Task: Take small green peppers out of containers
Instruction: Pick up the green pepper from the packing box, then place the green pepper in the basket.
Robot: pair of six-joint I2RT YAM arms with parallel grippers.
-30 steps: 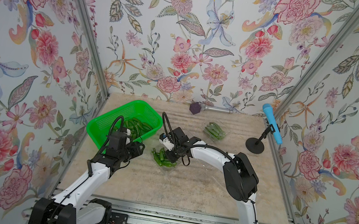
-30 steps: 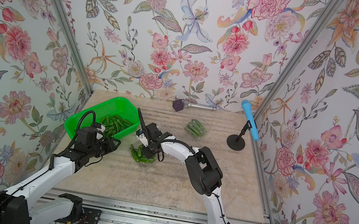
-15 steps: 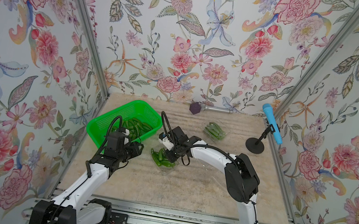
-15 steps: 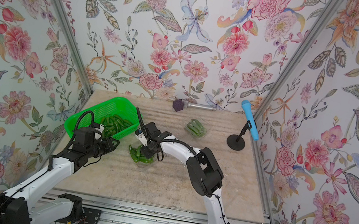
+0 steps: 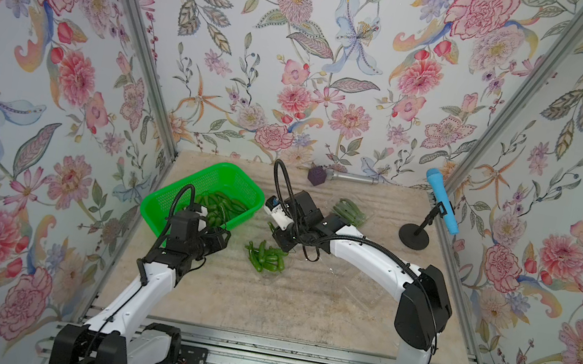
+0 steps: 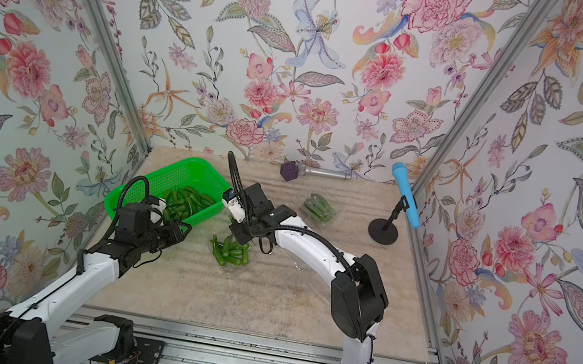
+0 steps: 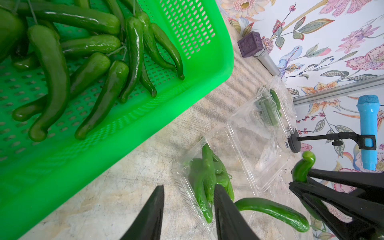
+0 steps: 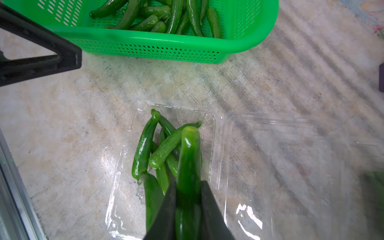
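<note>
Pinching one pepper [image 8: 188,158] above the open container [image 8: 207,116], the right gripper [image 8: 188,187] needs a straight lift and a high pass over the green basket [image 8: 145,47] rim, while the left gripper [image 7: 189,193] hovers spread, empty.

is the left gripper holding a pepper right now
No, the left gripper stands open in its wrist view, with nothing clamped between its jaws.

Far container [image 8: 372,187] blurred; green basket [image 8: 145,47] cut off in right wrist view
</note>
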